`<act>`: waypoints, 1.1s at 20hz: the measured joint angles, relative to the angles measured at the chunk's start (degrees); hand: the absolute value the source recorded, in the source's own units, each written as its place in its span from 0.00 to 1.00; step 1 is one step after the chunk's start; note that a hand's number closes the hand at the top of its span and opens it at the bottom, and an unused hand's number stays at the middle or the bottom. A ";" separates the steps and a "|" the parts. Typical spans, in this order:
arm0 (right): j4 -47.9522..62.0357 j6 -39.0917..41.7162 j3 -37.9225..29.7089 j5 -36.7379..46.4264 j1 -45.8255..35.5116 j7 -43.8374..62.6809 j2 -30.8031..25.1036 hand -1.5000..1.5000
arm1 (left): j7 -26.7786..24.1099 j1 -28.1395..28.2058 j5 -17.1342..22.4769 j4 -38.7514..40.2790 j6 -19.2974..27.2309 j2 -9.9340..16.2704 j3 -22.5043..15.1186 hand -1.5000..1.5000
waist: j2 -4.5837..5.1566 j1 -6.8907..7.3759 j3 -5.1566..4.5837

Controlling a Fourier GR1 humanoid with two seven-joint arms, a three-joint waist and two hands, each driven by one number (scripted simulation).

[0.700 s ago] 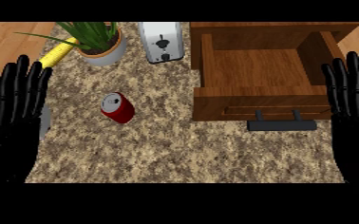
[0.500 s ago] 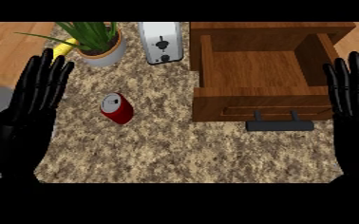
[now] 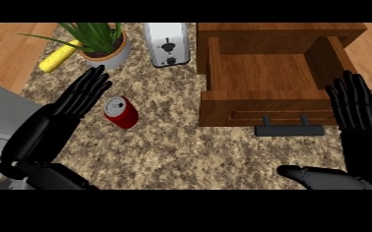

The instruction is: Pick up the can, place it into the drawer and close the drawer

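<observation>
A red can (image 3: 121, 113) stands upright on the speckled counter (image 3: 181, 147), left of the middle. My left hand (image 3: 62, 113) is stretched out flat just left of the can, fingers straight and pointing up and right, not touching it. The wooden drawer (image 3: 265, 76) stands pulled out at the right, nothing inside, with a dark handle (image 3: 289, 129) on its front. My right hand (image 3: 352, 110) rests open at the right edge beside the drawer's front, thumb low near the bottom edge.
A potted green plant (image 3: 102, 44) stands at the back left with a yellow corn cob (image 3: 59, 59) beside it. A silver toaster (image 3: 167, 44) stands at the back middle. Wooden floor shows past the counter's left edge.
My left hand has moved rightward and forward from the left edge toward the can, its forearm now in view. The right hand has barely shifted. The can and drawer have not moved.
</observation>
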 measured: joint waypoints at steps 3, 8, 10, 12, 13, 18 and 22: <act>-0.33 -0.13 -0.41 0.37 0.63 1.47 -0.02 0.00 | 3.11 -0.12 2.55 -0.92 -1.88 1.19 1.59 0.00 | -0.09 0.27 -0.03; -1.15 1.99 -2.06 -1.19 5.22 -0.74 0.08 0.00 | 5.31 -0.09 4.16 -0.21 -3.07 0.49 3.15 0.00 | -0.14 0.32 -0.02; -0.47 3.23 -3.14 -2.15 6.57 -2.48 -0.14 0.00 | 6.72 -0.20 5.03 -0.30 -3.24 0.61 4.02 0.00 | -0.15 0.35 -0.03; 0.42 3.51 -3.22 -1.84 6.61 -3.12 0.10 0.00 | 7.11 -0.87 4.99 0.65 -3.04 0.17 4.75 0.00 | -0.14 0.36 -0.02; -0.19 3.90 -3.72 -2.49 7.31 -3.13 0.11 0.00 | 6.84 -0.58 4.76 1.12 -3.40 0.13 5.15 0.00 | -0.14 0.37 -0.02; 0.81 5.57 -5.22 -3.37 8.01 -4.61 0.04 0.00 | 6.70 -2.31 4.27 4.83 -4.26 -0.17 7.11 0.00 | -0.13 0.36 -0.03; 0.75 7.27 -6.90 -4.38 8.94 -5.43 -0.39 0.00 | 4.20 -4.18 1.94 9.40 -5.10 -1.06 7.44 0.00 | -0.12 0.30 -0.03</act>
